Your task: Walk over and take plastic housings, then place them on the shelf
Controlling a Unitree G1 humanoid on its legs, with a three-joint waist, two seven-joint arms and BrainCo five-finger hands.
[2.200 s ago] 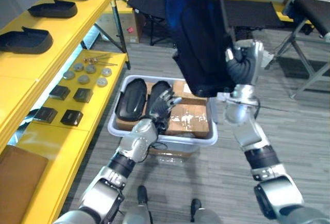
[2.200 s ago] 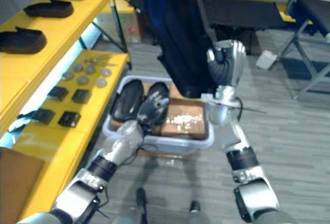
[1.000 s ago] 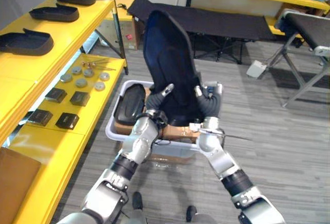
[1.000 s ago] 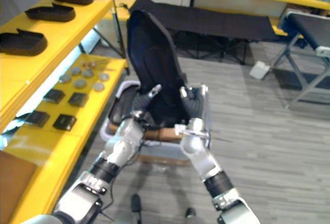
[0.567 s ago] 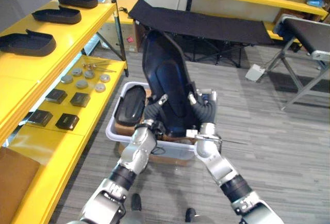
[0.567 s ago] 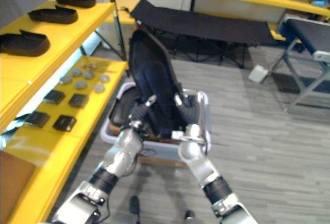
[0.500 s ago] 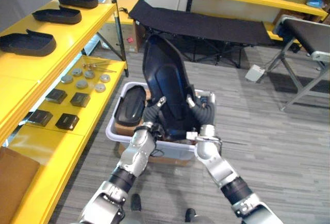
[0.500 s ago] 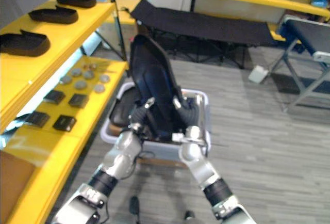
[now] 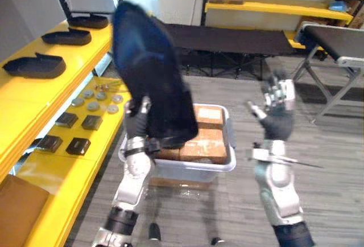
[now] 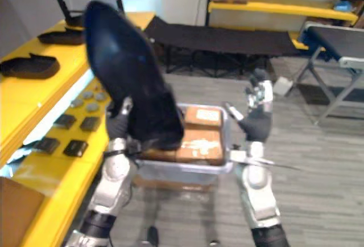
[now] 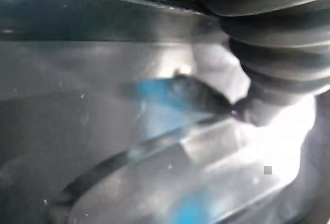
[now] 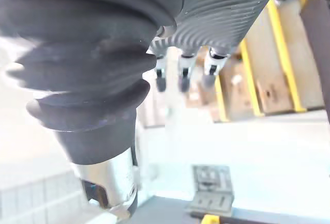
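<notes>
The long dark plastic housing (image 9: 149, 73) leans upper-left toward the yellow shelf (image 9: 34, 102), its base clasped in the left hand (image 9: 136, 117); the right hand (image 9: 277, 102) is splayed, empty.

The left forearm is stood nearly upright, and the left robot hand (image 9: 139, 120) is seen clamped on the lower edge of the plastic housing (image 9: 151, 82), thumb laid across its face. Well apart, the right forearm is raised as well, the right robot hand (image 9: 277, 106) spread, fingers straight and pointed upward.

eyes: head, downward, share tub (image 9: 193, 170) | wrists: very close
</notes>
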